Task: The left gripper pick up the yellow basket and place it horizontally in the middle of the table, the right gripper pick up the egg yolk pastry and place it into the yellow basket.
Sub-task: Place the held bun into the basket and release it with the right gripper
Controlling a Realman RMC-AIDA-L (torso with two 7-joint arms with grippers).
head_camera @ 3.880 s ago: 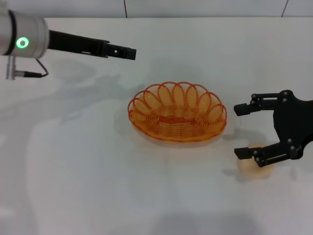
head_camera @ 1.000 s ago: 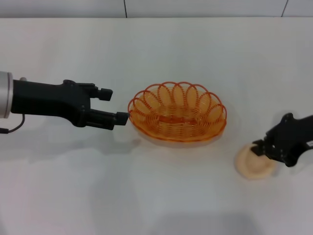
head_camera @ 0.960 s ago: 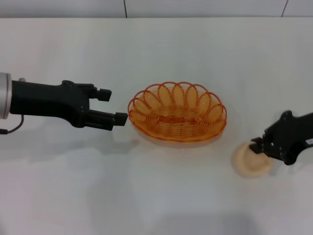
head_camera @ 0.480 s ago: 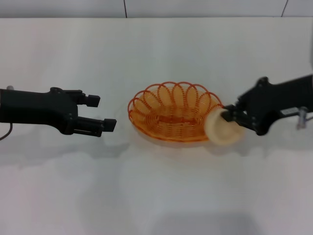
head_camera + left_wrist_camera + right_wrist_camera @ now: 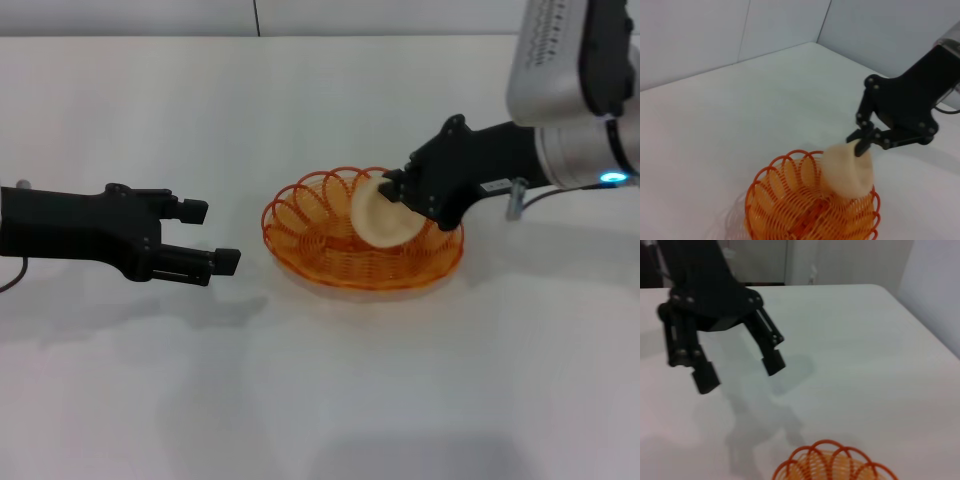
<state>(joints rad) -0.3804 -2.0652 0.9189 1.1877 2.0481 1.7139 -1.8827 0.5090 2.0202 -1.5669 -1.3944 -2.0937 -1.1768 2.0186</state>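
Note:
The yellow basket (image 5: 362, 243) sits in the middle of the white table (image 5: 320, 400); it also shows in the left wrist view (image 5: 800, 210) and its rim in the right wrist view (image 5: 832, 465). My right gripper (image 5: 392, 192) is shut on the egg yolk pastry (image 5: 381, 212) and holds it tilted just above the basket's right half. The left wrist view shows the pastry (image 5: 847, 170) held by that gripper (image 5: 862, 145). My left gripper (image 5: 212, 236) is open and empty, left of the basket and apart from it; it also shows in the right wrist view (image 5: 737, 370).
The table's far edge meets a pale wall (image 5: 300, 15). Bare tabletop lies in front of the basket and around both arms.
My right gripper has lifted the pastry from the table at the right and carried it left over the basket. My left gripper has moved toward the near side of the table.

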